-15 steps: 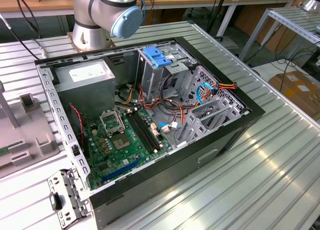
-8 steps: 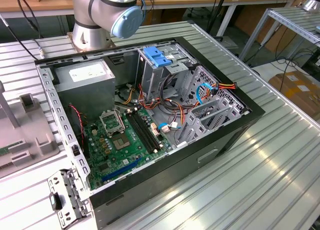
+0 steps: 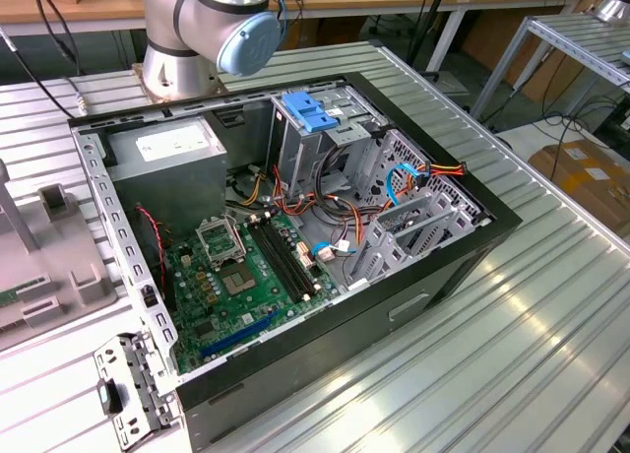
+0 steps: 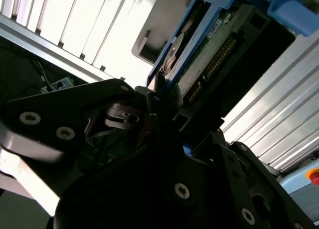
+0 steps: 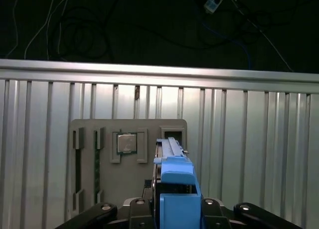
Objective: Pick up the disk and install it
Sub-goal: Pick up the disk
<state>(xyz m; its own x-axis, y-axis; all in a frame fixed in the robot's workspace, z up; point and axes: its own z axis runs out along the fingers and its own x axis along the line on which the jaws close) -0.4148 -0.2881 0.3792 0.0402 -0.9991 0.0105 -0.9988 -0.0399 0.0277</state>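
The gripper (image 5: 177, 208) has its jaws pinching the disk (image 5: 172, 154), one dark finger (image 5: 142, 209) pressed to each broad face. In the first wrist view the disk stands on edge between them, one blue side rail turned to the camera. In the second wrist view the disk (image 4: 219, 45) shows its green circuit-board face and a row of connector pins, with blue rails along both long edges. It is held clear of what lies below it. Beyond the disk lies a flat grey fixture plate (image 5: 99, 127) on the ribbed metal table (image 5: 249, 139); a square chip (image 5: 126, 143) sits in one of the plate's recesses, beside two long narrow slots. Past the table edge, loose cables (image 5: 75, 25) trail over a dark floor. In the exterior view the open computer case (image 3: 433, 286) lies on its side on the table. A loose metal bracket (image 3: 128, 394) rests just off its corner at seven o'clock. Inside, the green motherboard (image 3: 231, 281) fills the six o'clock part, the grey power supply (image 3: 172, 162) sits at ten o'clock, and the metal cage with its blue cap (image 3: 310, 111) stands at twelve o'clock. The arm's base (image 3: 187, 39) rises behind the case, farther off at eleven o'clock.
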